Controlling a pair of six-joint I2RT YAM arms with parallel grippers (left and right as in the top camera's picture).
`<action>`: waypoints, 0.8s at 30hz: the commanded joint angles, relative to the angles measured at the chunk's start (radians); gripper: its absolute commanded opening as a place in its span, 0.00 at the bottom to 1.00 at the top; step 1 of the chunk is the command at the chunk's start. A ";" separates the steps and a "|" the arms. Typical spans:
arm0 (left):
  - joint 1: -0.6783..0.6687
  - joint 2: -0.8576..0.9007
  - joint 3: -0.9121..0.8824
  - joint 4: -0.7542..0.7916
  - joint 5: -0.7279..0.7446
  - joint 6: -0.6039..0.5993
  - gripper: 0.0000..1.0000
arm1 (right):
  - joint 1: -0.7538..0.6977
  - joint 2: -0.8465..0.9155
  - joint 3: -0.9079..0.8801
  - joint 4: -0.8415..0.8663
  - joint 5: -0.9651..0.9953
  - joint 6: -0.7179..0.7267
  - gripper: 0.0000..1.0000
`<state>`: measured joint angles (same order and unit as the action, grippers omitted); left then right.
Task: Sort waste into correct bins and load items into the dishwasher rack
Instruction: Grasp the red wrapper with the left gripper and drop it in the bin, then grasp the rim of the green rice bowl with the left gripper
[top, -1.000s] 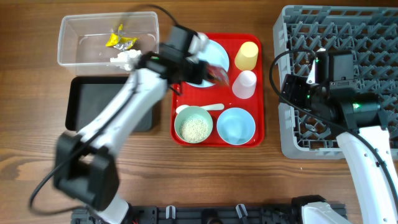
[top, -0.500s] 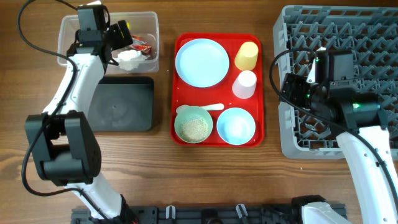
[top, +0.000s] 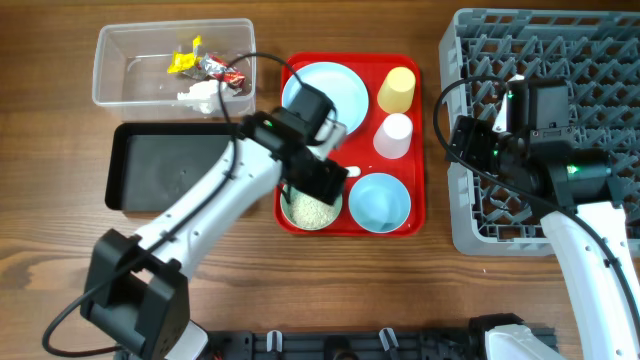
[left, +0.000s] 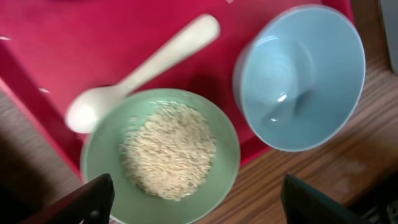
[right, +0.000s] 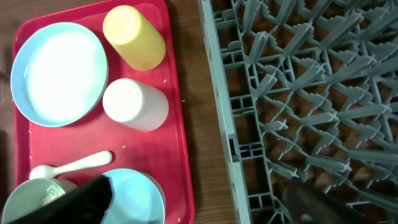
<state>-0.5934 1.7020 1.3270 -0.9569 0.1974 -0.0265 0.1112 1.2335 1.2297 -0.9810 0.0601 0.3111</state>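
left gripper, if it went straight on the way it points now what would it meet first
Most likely the rice in the green bowl on the red tray. The left gripper points down over that bowl, jaws open. The wrist view does not show how far above the bowl it is.

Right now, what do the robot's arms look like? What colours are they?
Both arms are smooth white tubes joined by chunky black joints. The left arm and the right arm each have a thin black cable looping off them. The right arm has small green lights glowing on it. The fingers are black with flat ends.
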 joint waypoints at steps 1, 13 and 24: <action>-0.086 -0.002 -0.064 0.026 -0.118 0.019 0.87 | -0.002 0.007 0.005 -0.003 -0.008 0.033 1.00; -0.129 -0.002 -0.293 0.163 -0.135 0.019 0.57 | -0.002 0.006 0.005 -0.001 -0.008 0.032 1.00; -0.129 -0.002 -0.299 0.283 -0.137 0.019 0.07 | -0.002 0.007 0.005 -0.005 -0.008 0.031 1.00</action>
<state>-0.7193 1.7020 1.0325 -0.6876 0.0715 -0.0044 0.1112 1.2335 1.2297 -0.9833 0.0601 0.3290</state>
